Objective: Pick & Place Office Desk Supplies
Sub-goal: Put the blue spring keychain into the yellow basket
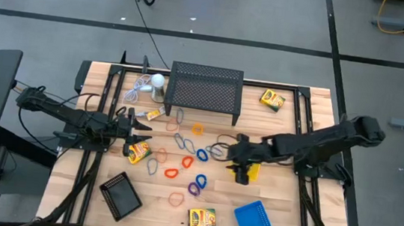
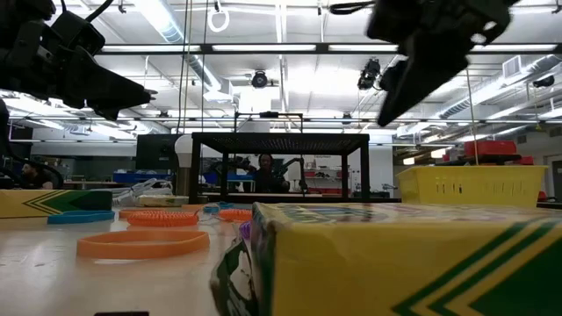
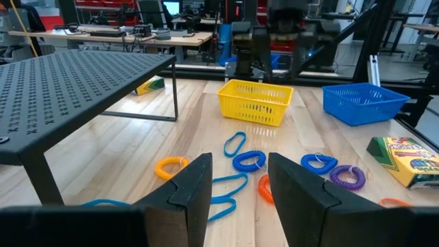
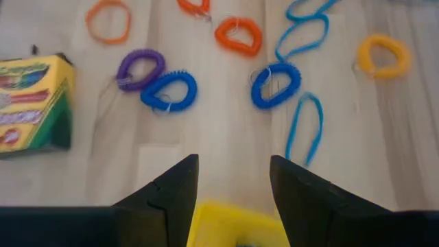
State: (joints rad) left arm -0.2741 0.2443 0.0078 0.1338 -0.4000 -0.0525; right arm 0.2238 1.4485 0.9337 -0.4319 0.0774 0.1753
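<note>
High view: right gripper point(image 1: 232, 151) hangs empty, jaws parted, over the yellow tray point(image 1: 248, 171) right of centre. Left gripper point(image 1: 140, 126) waits parted, centre-left. Blue coil loop point(image 4: 275, 85) looks light, springy — pinch one side.

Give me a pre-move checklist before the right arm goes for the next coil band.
1. Right gripper open and empty: ok.
2. Right gripper above the yellow tray: ok.
3. Blue coil band lying free on the table, ahead of the right gripper: ok.
4. Left gripper open, holding nothing: ok.
5. Left gripper away from the right gripper's side: ok.
6. What already lies in the yellow tray: cannot tell.
</note>
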